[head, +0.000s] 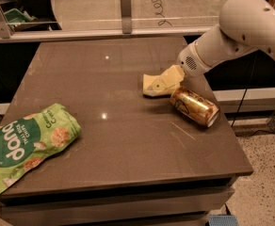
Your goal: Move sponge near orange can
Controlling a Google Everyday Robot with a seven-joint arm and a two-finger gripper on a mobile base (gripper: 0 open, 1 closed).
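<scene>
Right of centre: cream-coloured two-finger gripper (162,84), low over the desk, on the end of a thick white arm (243,25) coming in from the upper right corner. Jaws open at the small pale yellow soft sponge (150,86). Block poking out to the left of the jaws, tilted, lower edge on or just above the surface. Can't tell which, only a dark shadow under it.

Just right of and below the sponge: metallic orange-gold drink can (195,107) with dark markings, lying on its side, silver rim pointing to the lower right, near the desk's right edge. Sponge and orange can very close, either a narrow gap or touching at the can's upper-left end. Can't tell which. Gripper just above-left of that same end.

Lower left: green crinkly snack bag (27,142) with white lettering and cookie prints, lying flat, partly hanging past the left edge, well apart from sponge and can.

Carrying all of it: dark grey-brown flat desk (100,60), glossy, two small light reflections left of centre.

Behind, along the top: pale horizontal rail (81,33) with a grey upright post (125,8), glass panel above it, coiled cable (155,1) behind the glass. Upper left corner: part of a green bin (12,20). Lower right: speckled floor (269,173).
</scene>
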